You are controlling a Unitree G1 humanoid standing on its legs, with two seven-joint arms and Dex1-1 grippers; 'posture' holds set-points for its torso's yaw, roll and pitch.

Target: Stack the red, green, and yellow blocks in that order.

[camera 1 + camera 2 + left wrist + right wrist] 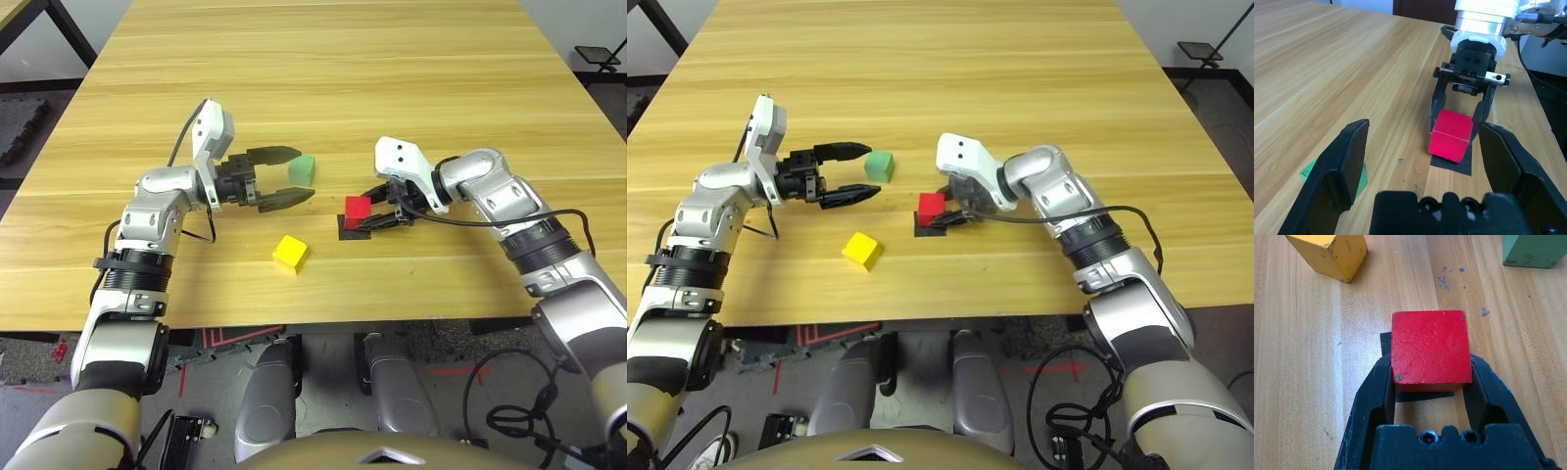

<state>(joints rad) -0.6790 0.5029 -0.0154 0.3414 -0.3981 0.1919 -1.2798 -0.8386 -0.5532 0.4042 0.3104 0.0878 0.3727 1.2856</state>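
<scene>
Red block (1431, 348), clamped between the right gripper's (1432, 374) fingers at the black patch (1386, 343), which it partly hides; green block (302, 170), partly hidden in the left wrist view by the open left gripper (294, 176); yellow block (291, 254), cut off in the right wrist view.

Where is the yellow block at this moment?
In the left eye view, the yellow block lies on the table, to the left of the red block and nearer to the robot.
</scene>
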